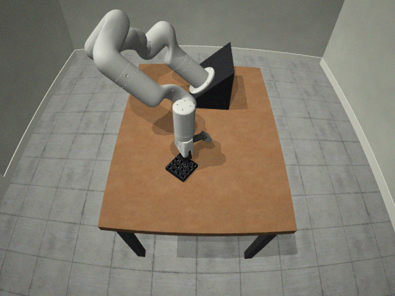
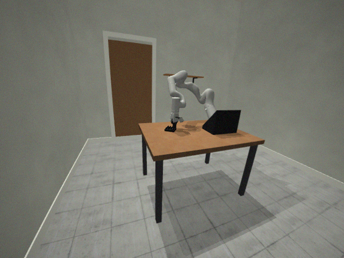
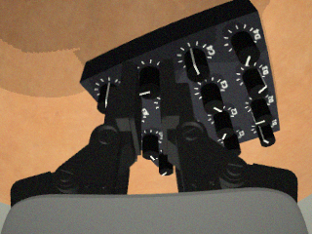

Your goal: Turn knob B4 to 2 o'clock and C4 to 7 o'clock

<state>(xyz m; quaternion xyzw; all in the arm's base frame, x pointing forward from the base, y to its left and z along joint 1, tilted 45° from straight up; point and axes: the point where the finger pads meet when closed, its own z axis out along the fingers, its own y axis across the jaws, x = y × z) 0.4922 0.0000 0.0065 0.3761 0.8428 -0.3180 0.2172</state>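
Note:
The black knob box (image 1: 181, 165) stands flat on the brown table and is turned like a diamond. It is small in the side view (image 2: 170, 129) and fills the wrist view (image 3: 195, 92). Its knobs are black with white lines. My gripper (image 1: 187, 156) points straight down over the box's far edge. In the wrist view my gripper (image 3: 149, 81) has its two fingers shut on a knob (image 3: 150, 81), the second from the left in the far edge row. I cannot read the knob's printed name. The fingers hide part of its ring of marks.
A black wedge-shaped block (image 1: 216, 79) stands at the back of the table by the arm's base and shows in the side view (image 2: 222, 121). A small grey part (image 1: 203, 137) juts from my wrist. A brown door (image 2: 130, 87) is in the far wall.

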